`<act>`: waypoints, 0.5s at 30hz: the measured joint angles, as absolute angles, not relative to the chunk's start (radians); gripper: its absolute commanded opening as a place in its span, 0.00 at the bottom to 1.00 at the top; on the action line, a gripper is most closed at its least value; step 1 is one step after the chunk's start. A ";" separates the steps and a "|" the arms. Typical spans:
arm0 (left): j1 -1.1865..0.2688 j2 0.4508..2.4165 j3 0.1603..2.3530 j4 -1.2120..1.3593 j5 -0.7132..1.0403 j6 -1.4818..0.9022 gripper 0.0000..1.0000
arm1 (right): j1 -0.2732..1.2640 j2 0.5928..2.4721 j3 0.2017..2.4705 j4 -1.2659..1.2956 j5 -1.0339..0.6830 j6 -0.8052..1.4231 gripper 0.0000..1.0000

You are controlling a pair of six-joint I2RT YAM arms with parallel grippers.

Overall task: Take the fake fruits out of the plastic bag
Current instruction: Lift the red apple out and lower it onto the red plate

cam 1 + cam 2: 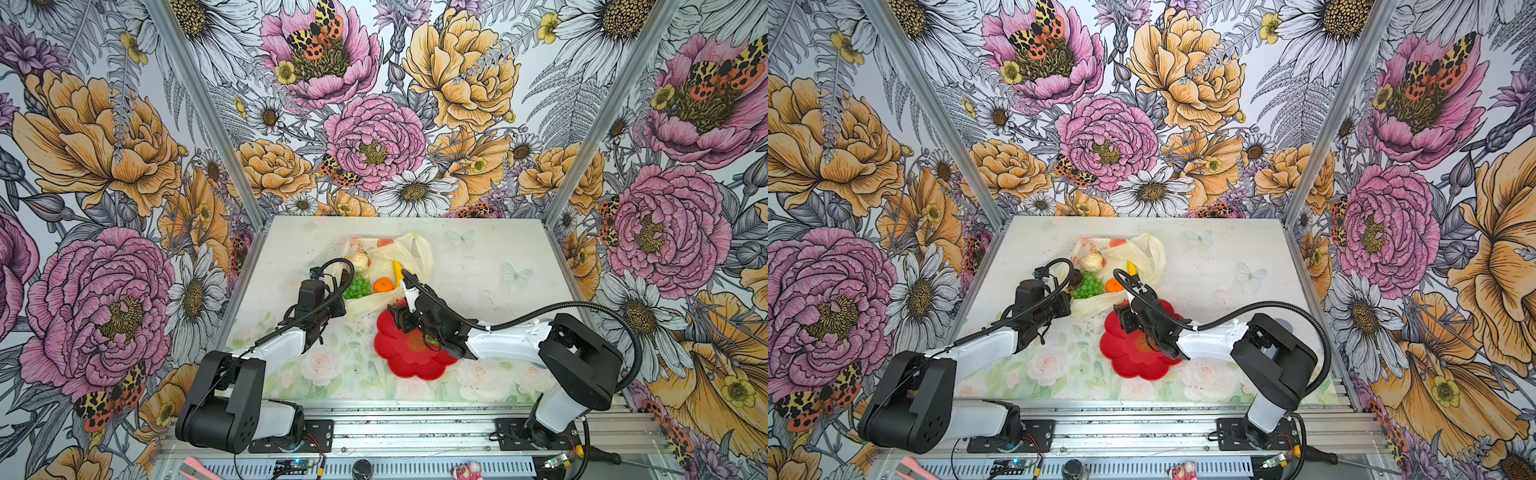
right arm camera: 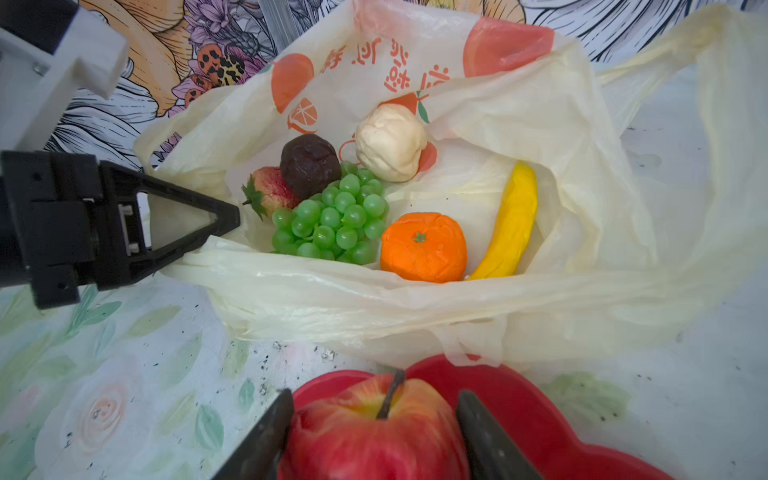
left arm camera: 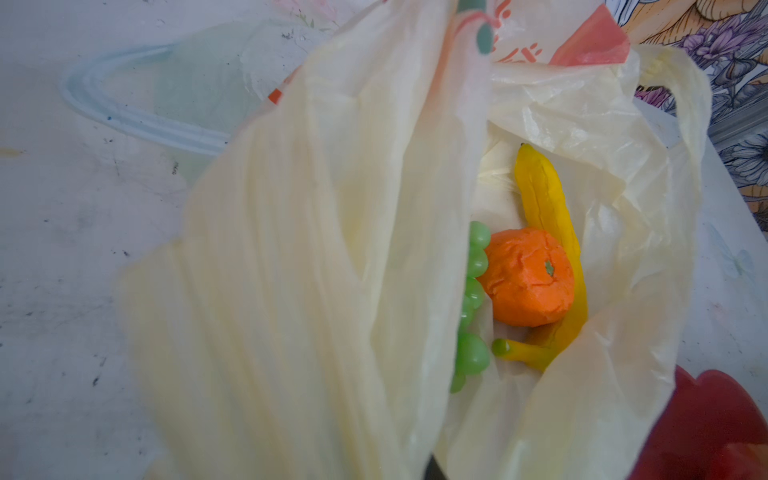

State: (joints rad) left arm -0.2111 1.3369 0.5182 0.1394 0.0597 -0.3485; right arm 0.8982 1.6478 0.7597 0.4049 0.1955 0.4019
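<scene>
Right claw [image 2: 376, 399] clamped the glossy red plastic apple [image 2: 374, 440] over the red flower-shaped plate [image 2: 532, 399]; left claw [image 2: 226, 219] pinched the crinkly pale-yellow plastic bag [image 2: 374, 303] at 8 o'clock.

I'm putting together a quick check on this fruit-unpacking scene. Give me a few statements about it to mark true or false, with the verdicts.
1. The orange lies in the plastic bag, between the grapes and the banana. True.
2. The apple lies inside the bag. False: it sits between the fingers of the right gripper, over the red plate.
3. The left gripper hangs wide open above the plate. False: it is shut on the bag's edge.
4. The strawberry lies in the bag next to the dark plum. True.
5. The banana lies on the plate. False: it is in the bag.
</scene>
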 measured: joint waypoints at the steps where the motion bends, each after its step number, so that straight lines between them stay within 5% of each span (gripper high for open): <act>1: -0.211 1.337 0.518 0.139 0.060 -0.348 0.14 | 0.907 1.648 0.740 0.429 0.218 0.402 0.48; 15: -0.211 1.337 0.518 0.140 0.060 -0.348 0.15 | 0.994 1.712 0.677 0.617 0.450 0.403 0.52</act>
State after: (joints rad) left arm -0.2111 1.3369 0.5179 0.1402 0.0597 -0.3485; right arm 0.9943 1.7119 0.6765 0.6174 0.4496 0.4026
